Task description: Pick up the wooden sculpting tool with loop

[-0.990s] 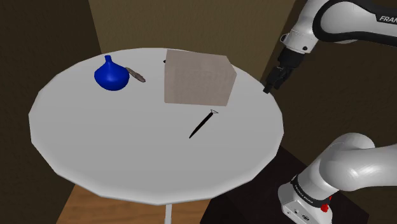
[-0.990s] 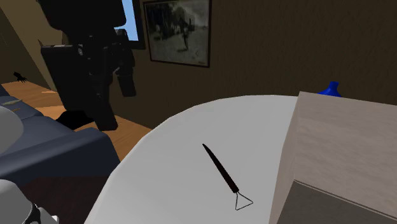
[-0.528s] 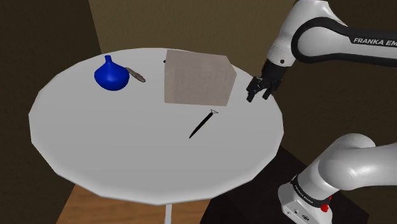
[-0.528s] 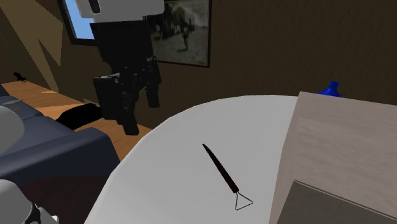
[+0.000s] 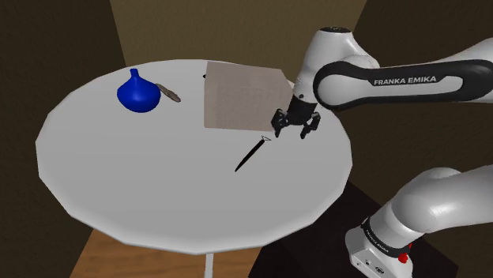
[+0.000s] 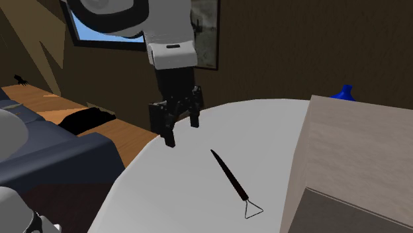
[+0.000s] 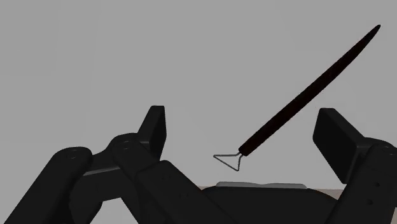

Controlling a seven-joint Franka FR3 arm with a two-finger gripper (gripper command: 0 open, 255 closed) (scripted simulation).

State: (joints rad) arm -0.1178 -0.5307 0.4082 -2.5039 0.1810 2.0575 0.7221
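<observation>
— What is being shown on the round white table (image 5: 158,189), left to right?
— In the shoulder view, a glossy blue vase (image 5: 139,93) is being shown at ten o'clock and a pale, grained box (image 5: 243,97) at twelve. Just beneath the box the sculpting tool (image 5: 250,154) is lying flat: a thin, dark, tapered handle with a triangular wire loop.
— And the gripper (image 5: 296,126)?
— It is being held open at two o'clock of the loop, clasping nothing. In the wrist view the loop is being framed between the spread fingers (image 7: 156,127), untouched. A framed picture (image 6: 208,40) and a wooden floor (image 6: 46,99) are being shown in the second exterior view.
</observation>
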